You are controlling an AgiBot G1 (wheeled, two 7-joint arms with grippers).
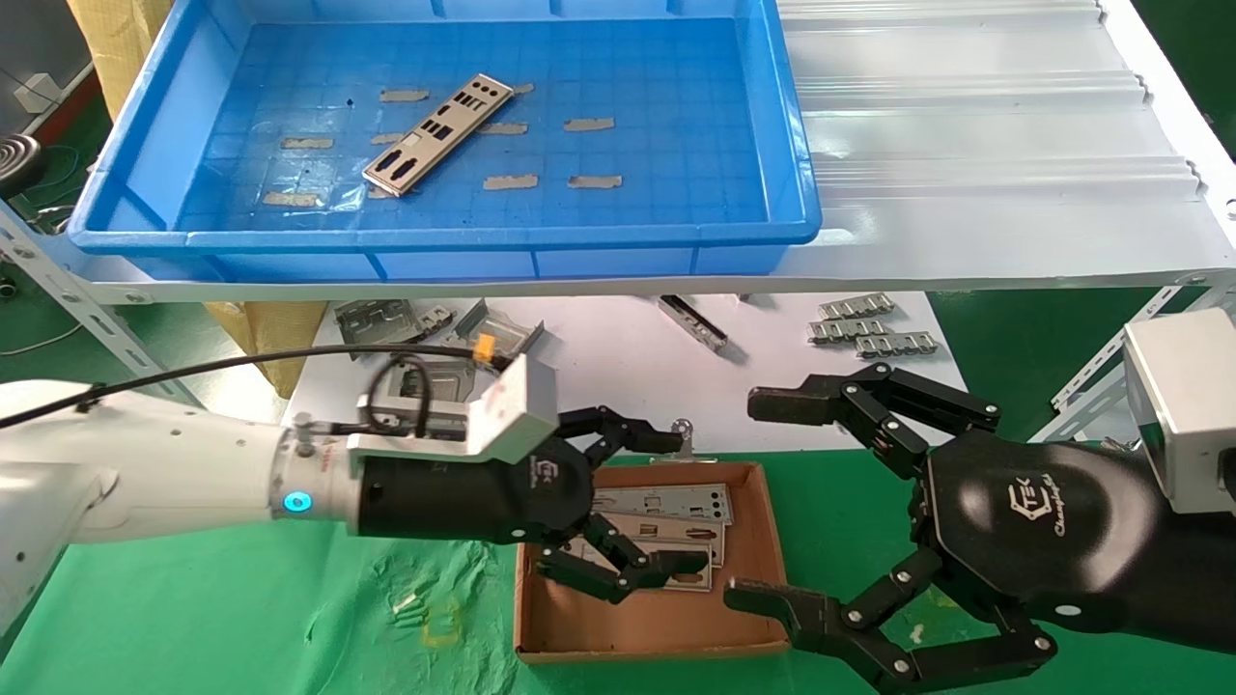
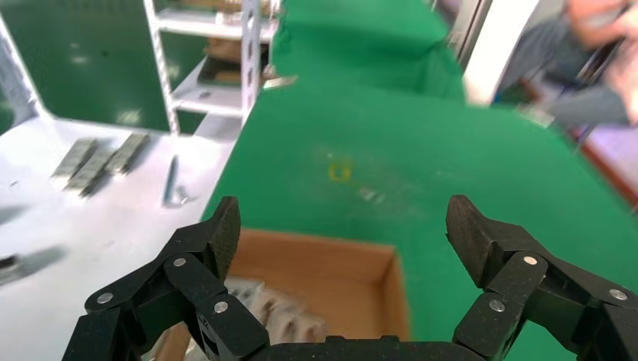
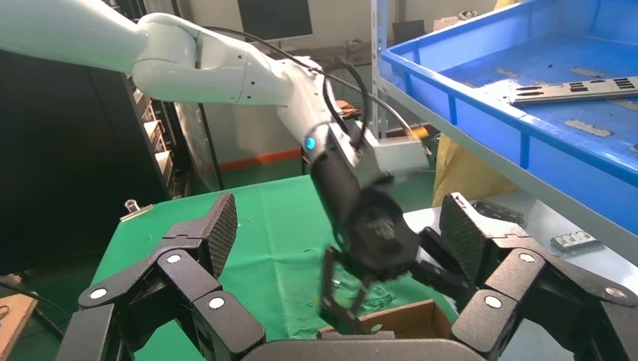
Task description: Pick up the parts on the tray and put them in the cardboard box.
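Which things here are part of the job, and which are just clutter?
Job: part in the tray; parts in the cardboard box; left hand open over it.
Clutter: bent brackets, comb strips, tape bits.

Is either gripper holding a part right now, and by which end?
Neither. The left gripper is open and empty over the cardboard box; the right gripper is open and empty beside it.
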